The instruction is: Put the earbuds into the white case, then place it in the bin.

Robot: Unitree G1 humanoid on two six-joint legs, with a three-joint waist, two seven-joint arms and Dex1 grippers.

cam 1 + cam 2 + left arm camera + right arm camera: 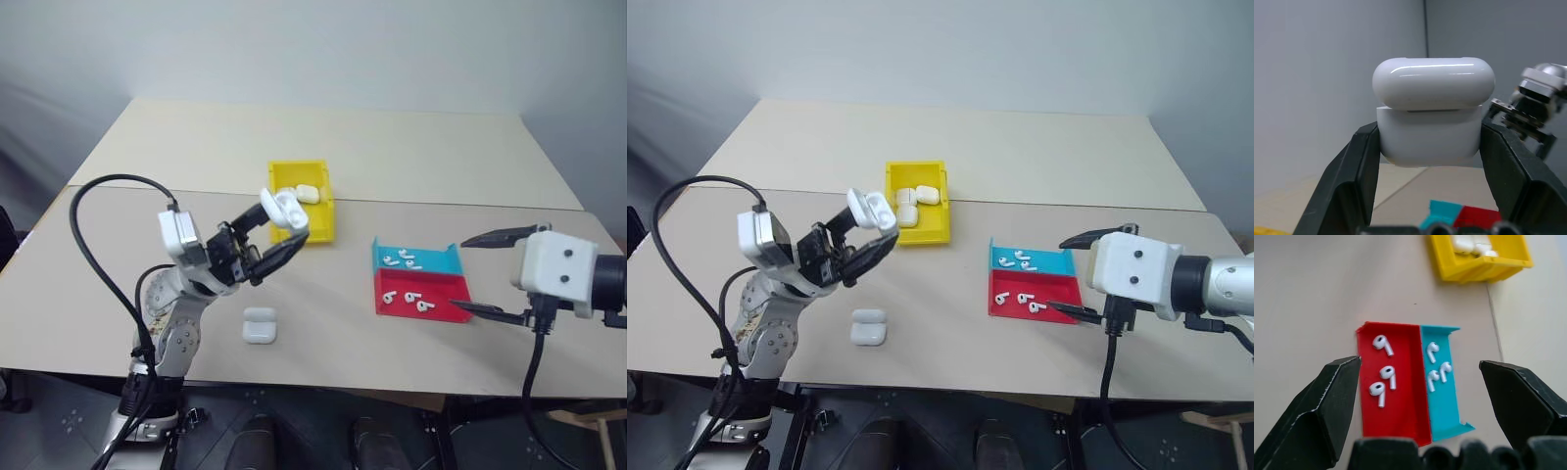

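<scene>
My left gripper (277,225) is shut on the white case (282,208), held above the table just in front of the yellow bin (320,231). In the left wrist view the case (1432,122) sits between both fingers with its lid wide open. Three earbuds (1382,373) lie in the red tray (1400,416), and three more earbuds (1436,369) in the teal tray (1447,416). My right gripper (488,274) hangs open above the right side of these trays, with nothing between its fingers.
The bin holds a few white cases (307,194). Another white case (260,325) lies on the table near the front edge, below my left gripper. A seam crosses the table under the bin.
</scene>
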